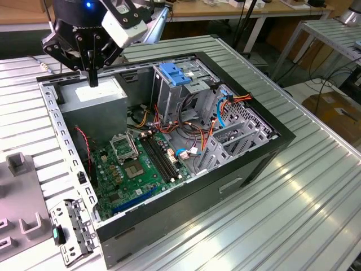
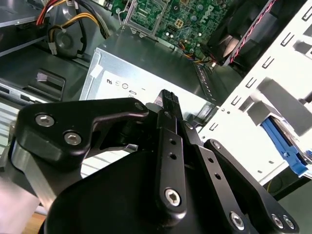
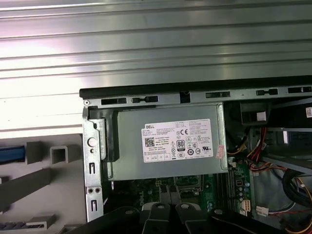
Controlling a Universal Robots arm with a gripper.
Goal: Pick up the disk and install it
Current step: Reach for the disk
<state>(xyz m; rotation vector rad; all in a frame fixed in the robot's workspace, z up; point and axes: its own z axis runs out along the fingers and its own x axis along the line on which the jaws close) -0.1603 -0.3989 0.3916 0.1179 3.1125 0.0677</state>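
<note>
My black gripper (image 1: 93, 81) hangs over the back left corner of the open computer case (image 1: 237, 169), just above the grey power supply box with a white label (image 1: 93, 97). Its fingers (image 2: 168, 101) stand together with nothing between them. A bright blue edge (image 3: 9, 154), which looks like the disk's carrier, lies in the grey fixture outside the case; the second wrist view shows it past the case's perforated flange as a blue strip (image 2: 284, 146). The gripper is well apart from it.
Inside the case are the green motherboard (image 1: 135, 164), bundles of coloured cables (image 1: 194, 132), and a metal drive cage with a lighter blue ridged latch (image 1: 175, 73) on top. The grey fixture (image 1: 20, 195) stands at the exterior view's left on the ribbed metal table (image 1: 293, 214).
</note>
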